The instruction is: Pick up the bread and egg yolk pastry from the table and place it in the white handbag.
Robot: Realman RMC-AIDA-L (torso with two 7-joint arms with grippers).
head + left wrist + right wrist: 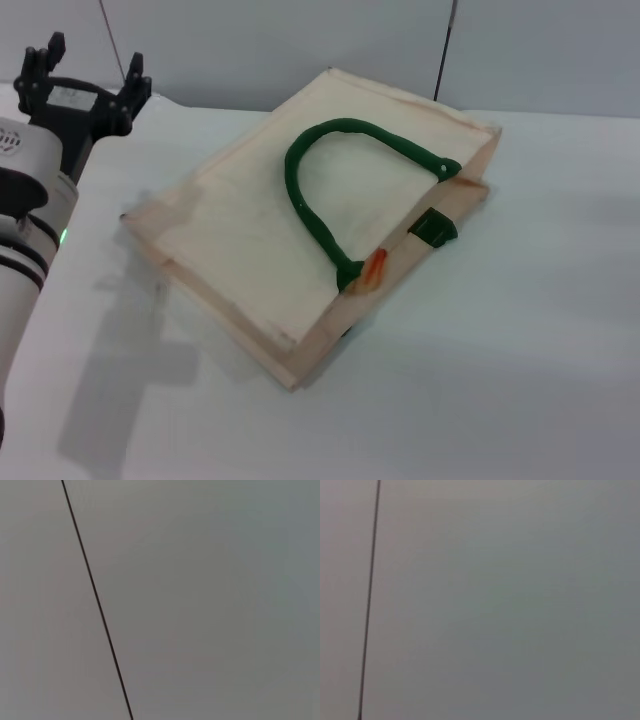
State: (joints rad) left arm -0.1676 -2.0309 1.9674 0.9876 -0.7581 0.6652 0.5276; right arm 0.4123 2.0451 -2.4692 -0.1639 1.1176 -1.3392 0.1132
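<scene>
The white handbag (260, 230) lies flat on the table in the head view, with one dark green handle (320, 215) looped over its top side. A small orange end of the bread (374, 267) shows at the bag's open edge, beside the handle's base. The egg yolk pastry is hidden or out of view. My left gripper (92, 62) is raised at the far left, well away from the bag, open and empty. My right gripper is out of view. Both wrist views show only a grey wall.
The white table (520, 360) extends around the bag on the right and front. A grey wall with dark seams (445, 50) stands behind it. My left arm's white body (25, 230) fills the left edge.
</scene>
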